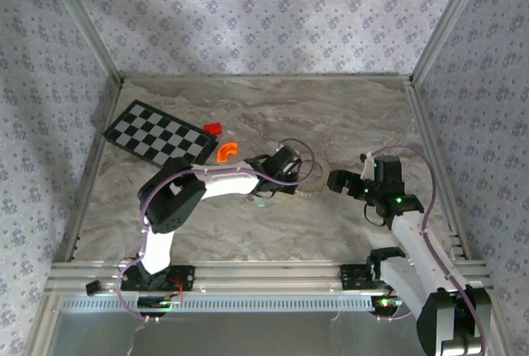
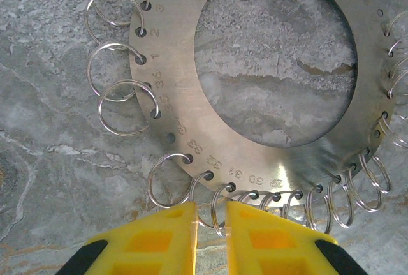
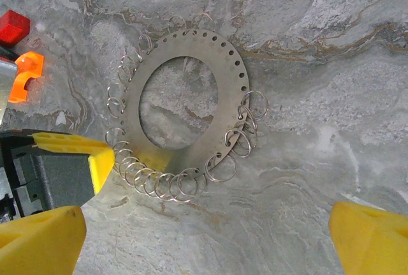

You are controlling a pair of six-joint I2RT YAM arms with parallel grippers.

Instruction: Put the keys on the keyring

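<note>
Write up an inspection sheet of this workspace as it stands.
Surface: marbled grey table.
Job's things: keyring lying flat, wire loops round its rim.
Clutter: checkerboard, red block and orange curved piece, far left.
Grippers: left gripper nearly shut at the keyring's rim, a loop in its narrow gap, grip uncertain; right gripper wide open, holding nothing.
Cables: purple cables looping along both arms.
Surroundings: patterned walls, aluminium frame.

Softly, evenly lit from overhead; faint shadows mid-frame in top view. Bright sheen across keyring [image 2: 306,160], lower right of left wrist view. Slightly soft along bottom edge.
</note>
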